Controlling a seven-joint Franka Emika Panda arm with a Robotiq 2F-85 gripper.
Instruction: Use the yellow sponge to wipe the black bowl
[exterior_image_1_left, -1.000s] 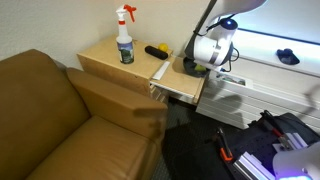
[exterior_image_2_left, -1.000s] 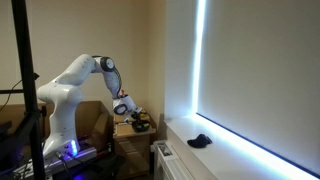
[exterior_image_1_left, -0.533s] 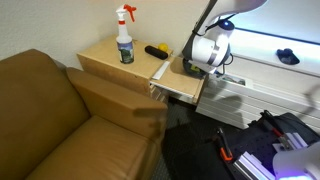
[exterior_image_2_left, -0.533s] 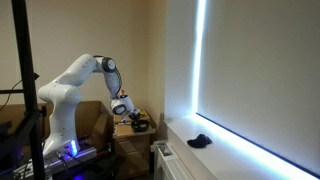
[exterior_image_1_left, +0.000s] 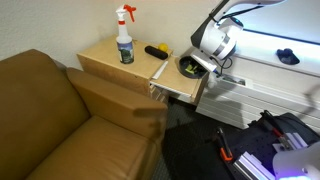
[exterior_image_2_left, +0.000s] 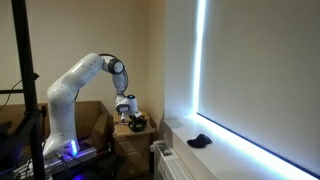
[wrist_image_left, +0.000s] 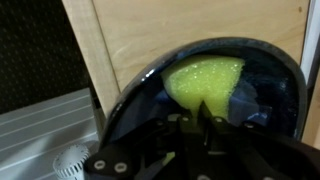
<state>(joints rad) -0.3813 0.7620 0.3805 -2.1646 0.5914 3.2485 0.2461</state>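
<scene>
The black bowl (exterior_image_1_left: 183, 66) sits at the end of a wooden table top (exterior_image_1_left: 105, 58), near its edge. In the wrist view the black bowl (wrist_image_left: 272, 72) fills the upper right, glossy with a bluish sheen. The yellow sponge (wrist_image_left: 205, 78) lies inside it and also shows as a yellow-green patch in an exterior view (exterior_image_1_left: 190, 69). My gripper (wrist_image_left: 200, 112) is just above the bowl, its fingers close together and pinching the sponge's near edge. It shows over the bowl in both exterior views (exterior_image_1_left: 206, 58) (exterior_image_2_left: 130, 112).
A spray bottle (exterior_image_1_left: 125, 40) and a black-and-yellow tool (exterior_image_1_left: 156, 51) stand further along the table. A brown sofa (exterior_image_1_left: 60, 120) is beside it. A small dark blue object (exterior_image_1_left: 288, 57) lies on the lit sill. White slats (wrist_image_left: 40, 130) sit below the table edge.
My gripper has moved sideways and slightly down, so the bowl and the yellow-green sponge now show beneath it in the exterior view.
</scene>
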